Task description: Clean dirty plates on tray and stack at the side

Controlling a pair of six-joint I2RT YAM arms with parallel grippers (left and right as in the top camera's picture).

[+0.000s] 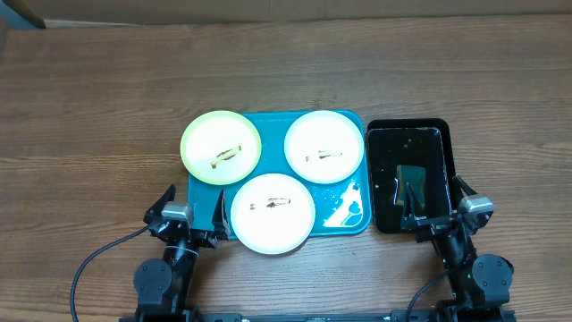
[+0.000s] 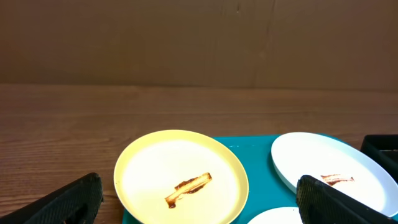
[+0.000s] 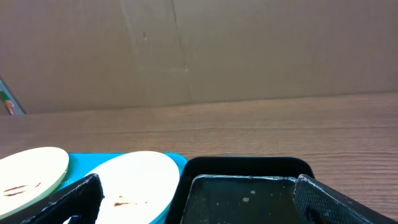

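Note:
Three plates lie on the teal tray [image 1: 273,125], each with a brown smear. The yellow-green plate [image 1: 221,148] is at the back left, overhanging the rim. One white plate [image 1: 323,146] is at the back right and another [image 1: 272,213] at the front, overhanging the front rim. My left gripper [image 1: 192,219] is open and empty at the tray's front left corner. In the left wrist view the gripper [image 2: 199,211] frames the yellow-green plate [image 2: 180,174]. My right gripper [image 1: 438,210] is open and empty at the near end of the black tub; it also shows in the right wrist view [image 3: 199,208].
A black tub [image 1: 409,134] stands right of the tray, holding dark liquid and a greyish object [image 1: 411,183]. A white patch [image 1: 344,212] shows on the tray's front right. The wooden table runs back to a cardboard wall [image 3: 199,50].

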